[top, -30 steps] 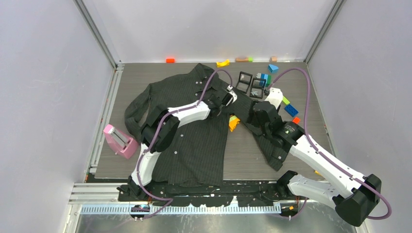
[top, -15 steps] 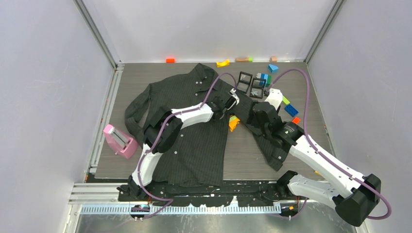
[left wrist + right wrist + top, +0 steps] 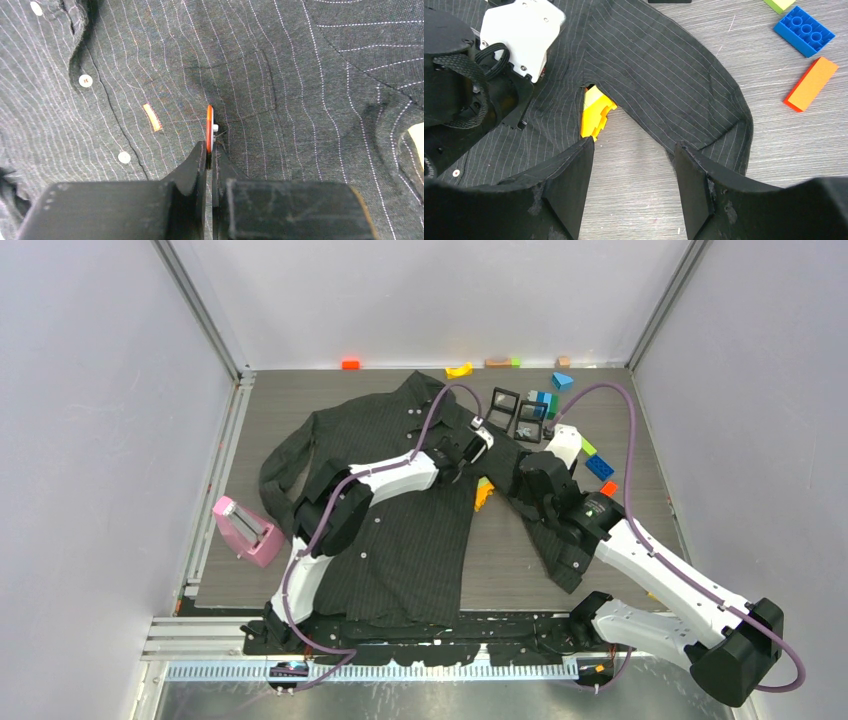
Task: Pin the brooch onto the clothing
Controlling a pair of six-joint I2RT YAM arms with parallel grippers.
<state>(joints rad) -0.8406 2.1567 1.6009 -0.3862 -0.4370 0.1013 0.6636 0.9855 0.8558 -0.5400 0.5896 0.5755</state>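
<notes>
**Brooch pinched edge-on at the chest pocket**

My left gripper [image 3: 210, 152] is pressed together on the one brooch [image 3: 209, 127], an orange disc held on edge with its white clasp facing right. I judge that this grip keeps the pin free to meet the cloth. The brooch sits centre frame in the left wrist view, by the lower left corner of the shirt [image 3: 310, 90] pocket; whether it touches I cannot tell. Left of it I count one orange tag [image 3: 151, 117] and three white buttons [image 3: 85, 80].

My right gripper [image 3: 633, 150] is spread and empty above the table [image 3: 639, 205] beside the sleeve [image 3: 664, 70], probably placed to steady fabric. Around it are one yellow block [image 3: 596, 112], one blue brick [image 3: 804, 30] and one orange brick [image 3: 811, 82].
</notes>
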